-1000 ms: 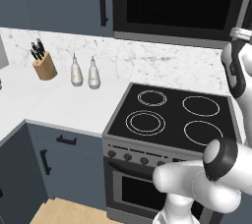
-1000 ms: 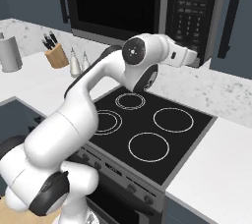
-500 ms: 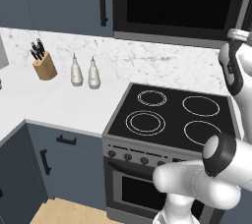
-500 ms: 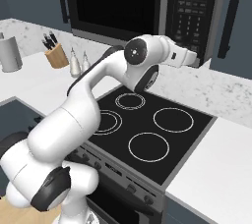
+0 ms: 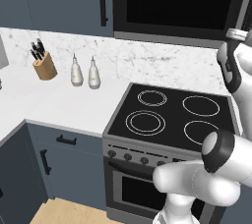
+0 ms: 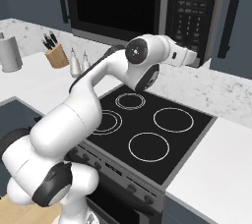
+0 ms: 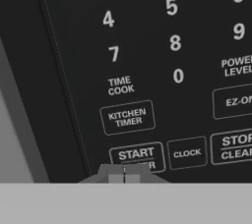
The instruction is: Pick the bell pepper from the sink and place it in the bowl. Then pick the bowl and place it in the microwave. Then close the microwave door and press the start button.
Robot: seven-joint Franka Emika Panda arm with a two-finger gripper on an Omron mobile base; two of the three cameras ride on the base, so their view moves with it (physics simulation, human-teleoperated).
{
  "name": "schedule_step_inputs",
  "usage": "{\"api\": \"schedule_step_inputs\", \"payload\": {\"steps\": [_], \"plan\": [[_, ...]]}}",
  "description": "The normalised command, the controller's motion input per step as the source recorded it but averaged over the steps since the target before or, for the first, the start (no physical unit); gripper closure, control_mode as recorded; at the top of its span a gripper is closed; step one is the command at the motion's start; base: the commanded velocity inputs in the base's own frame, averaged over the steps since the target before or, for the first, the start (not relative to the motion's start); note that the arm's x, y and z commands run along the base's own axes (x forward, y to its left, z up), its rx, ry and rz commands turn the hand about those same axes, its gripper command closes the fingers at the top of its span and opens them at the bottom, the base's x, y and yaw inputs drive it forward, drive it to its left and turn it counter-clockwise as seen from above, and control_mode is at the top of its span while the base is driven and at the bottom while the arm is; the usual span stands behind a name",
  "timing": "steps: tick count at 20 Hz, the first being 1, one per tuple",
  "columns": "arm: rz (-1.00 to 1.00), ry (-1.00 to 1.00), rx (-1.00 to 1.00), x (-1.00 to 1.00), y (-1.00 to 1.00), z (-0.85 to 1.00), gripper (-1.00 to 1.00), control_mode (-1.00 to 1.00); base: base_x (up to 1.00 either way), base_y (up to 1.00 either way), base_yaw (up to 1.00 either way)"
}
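Note:
The microwave (image 5: 177,2) sits built in above the stove, and its door (image 6: 115,2) is closed with a dark glass front. My gripper (image 6: 195,61) is stretched out to the lower part of the keypad panel (image 6: 191,7). In the hand view the gripper (image 7: 124,173) is shut, its two tips pressed together right at the lower edge of the START button (image 7: 136,154). The KITCHEN TIMER key (image 7: 127,118) is just above. The bell pepper, the bowl and the sink are out of view.
Below the arm lies a black four-ring cooktop (image 6: 147,125) with an oven (image 5: 142,188) under it. A knife block (image 5: 43,63) and two pale bottles (image 5: 83,73) stand on the white counter. A steel canister (image 6: 10,53) stands at the far left.
The hand has crept slightly further toward the keypad panel. Nothing else has moved.

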Motion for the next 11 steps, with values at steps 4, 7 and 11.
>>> {"api": "schedule_step_inputs", "payload": {"steps": [4,7,11], "plan": [[0.01,0.0,0.0,0.18,-0.27,-0.06,1.0,-1.0,0.0,0.0,0.0],[0.03,0.0,0.0,0.38,-0.27,-0.03,1.0,-1.0,0.0,0.0,0.0],[0.13,0.14,0.01,0.35,-0.11,0.15,1.0,-1.0,0.0,0.0,0.0]]}}
